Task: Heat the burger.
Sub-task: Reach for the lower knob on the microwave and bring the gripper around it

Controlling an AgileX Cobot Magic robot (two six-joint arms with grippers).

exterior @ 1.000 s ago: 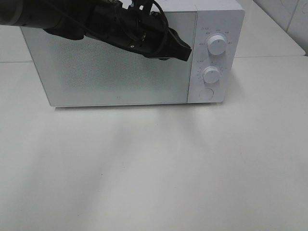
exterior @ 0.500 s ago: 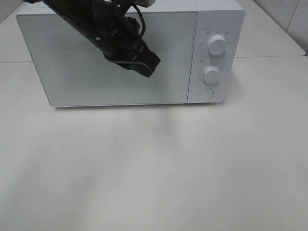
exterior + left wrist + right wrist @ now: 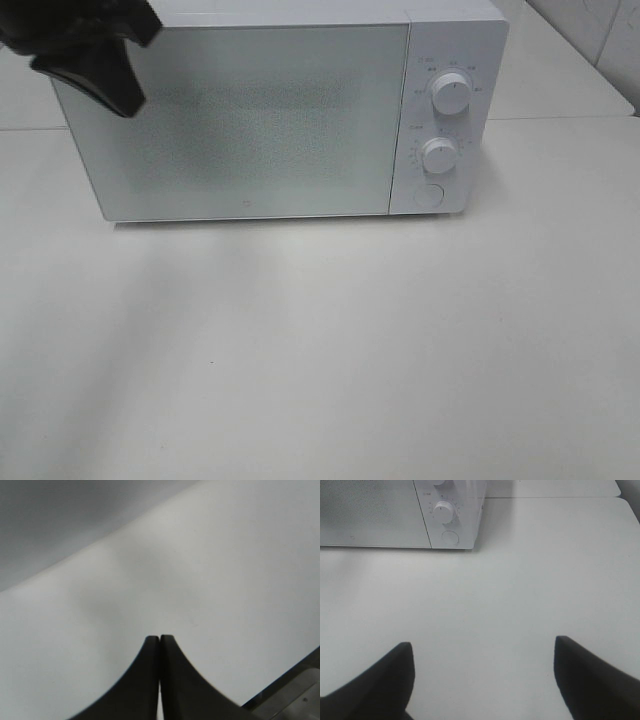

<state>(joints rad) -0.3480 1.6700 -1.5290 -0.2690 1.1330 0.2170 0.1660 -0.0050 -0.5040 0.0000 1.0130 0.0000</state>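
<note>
The burger is out of view. A white microwave (image 3: pixel 250 120) stands at the back of the table with its frosted door closed. My left gripper (image 3: pixel 112 88) hangs dark in front of the microwave's upper left corner. In the left wrist view its fingertips (image 3: pixel 159 639) are pressed together with nothing between them, above a bare white surface. In the right wrist view my right gripper (image 3: pixel 482 647) stands wide open and empty over the table, well in front of the microwave (image 3: pixel 380 515). The right arm does not show in the exterior high view.
The microwave's control panel carries two white knobs (image 3: pixel 451 93) (image 3: pixel 439 156) and a round button (image 3: pixel 428 194) on its right side. The white table (image 3: pixel 330 350) stretches in front. A tiled wall (image 3: pixel 615 40) shows at the back right.
My left arm has swung left across the microwave door, from near the control panel to the upper left corner. The microwave door stays closed.
</note>
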